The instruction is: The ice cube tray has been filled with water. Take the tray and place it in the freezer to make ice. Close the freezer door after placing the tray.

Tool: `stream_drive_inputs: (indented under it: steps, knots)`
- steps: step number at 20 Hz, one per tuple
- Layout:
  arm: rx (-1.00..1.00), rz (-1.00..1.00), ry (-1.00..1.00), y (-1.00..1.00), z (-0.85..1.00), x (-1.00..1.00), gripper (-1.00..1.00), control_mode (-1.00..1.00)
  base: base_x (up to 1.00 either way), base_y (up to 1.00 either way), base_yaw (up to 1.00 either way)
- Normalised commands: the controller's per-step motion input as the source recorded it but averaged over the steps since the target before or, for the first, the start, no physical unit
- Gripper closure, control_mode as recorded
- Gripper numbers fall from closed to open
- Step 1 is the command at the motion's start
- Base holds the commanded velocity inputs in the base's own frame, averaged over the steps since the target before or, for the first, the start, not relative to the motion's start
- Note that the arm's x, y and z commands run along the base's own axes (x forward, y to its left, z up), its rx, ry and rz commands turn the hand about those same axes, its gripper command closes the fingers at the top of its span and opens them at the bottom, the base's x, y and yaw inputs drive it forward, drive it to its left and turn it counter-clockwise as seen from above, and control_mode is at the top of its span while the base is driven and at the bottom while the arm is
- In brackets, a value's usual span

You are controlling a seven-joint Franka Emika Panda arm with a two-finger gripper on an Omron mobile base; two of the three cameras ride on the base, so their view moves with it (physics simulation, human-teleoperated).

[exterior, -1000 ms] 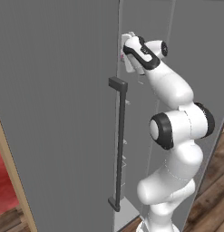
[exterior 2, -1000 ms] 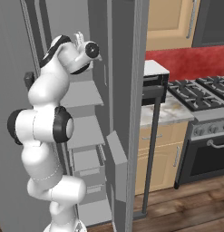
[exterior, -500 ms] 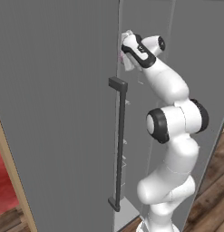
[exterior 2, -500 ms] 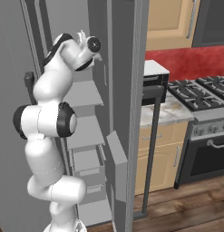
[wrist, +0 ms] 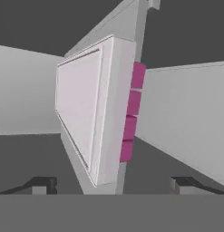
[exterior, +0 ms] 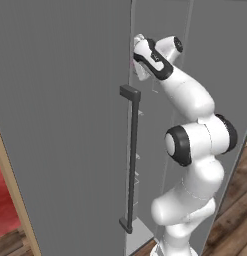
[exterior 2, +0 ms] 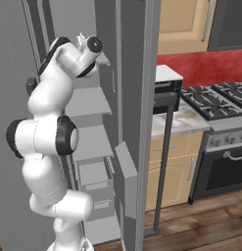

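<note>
The ice cube tray (wrist: 86,108), a pale pink-white slab with magenta cells along one edge, lies on a pale shelf inside the freezer (exterior 2: 90,100). In the hand view it sits just ahead of my gripper (wrist: 113,183). The two fingertips (wrist: 41,183) stand wide apart on either side of it, not touching it, so the gripper is open. My arm reaches high into the freezer past the edge of the freezer door (exterior: 65,125). Another door stands shut to the arm's left, with its long dark bar handle (exterior: 133,160) facing out.
Lower pale shelves and a drawer (exterior 2: 93,174) fill the freezer below my hand. The freezer's grey door (exterior 2: 137,122) with a dark bar handle stands open to the right. Beyond it are a counter, a stove (exterior 2: 215,98) and wooden cabinets. The floor is wood.
The jaws have gone from shut to wide open, letting go of the tray on the shelf. The arm's elbow is at about the same height; the hand stays high inside the freezer.
</note>
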Motion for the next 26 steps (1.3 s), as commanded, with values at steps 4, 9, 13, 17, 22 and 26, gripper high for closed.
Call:
stream_drive_inputs:
  steps: [4, 9, 13, 17, 22, 26]
  knots:
    - [-0.01, 0.00, 0.00, -0.46, -0.09, -1.00, -1.00, -1.00, 0.00, 0.00, 0.00]
    - [0.00, 0.00, -0.01, -0.52, 0.00, -1.00, -1.00, -1.00, 0.00, 0.00, 0.00]
    - [0.00, 0.00, -0.06, -0.24, 0.00, -1.00, -1.00, -1.00, 0.00, 0.00, 0.00]
    - [0.00, 0.00, -0.10, -0.01, 0.00, -1.00, -1.00, -1.00, 0.00, 0.00, 0.00]
    - [-0.04, 0.00, -0.05, 0.08, 0.00, -1.00, -1.00, -1.00, 0.00, 0.00, 0.00]
    - [-0.02, -0.04, -0.05, 0.01, -0.03, -0.92, -1.00, -1.00, 0.00, 0.00, 0.00]
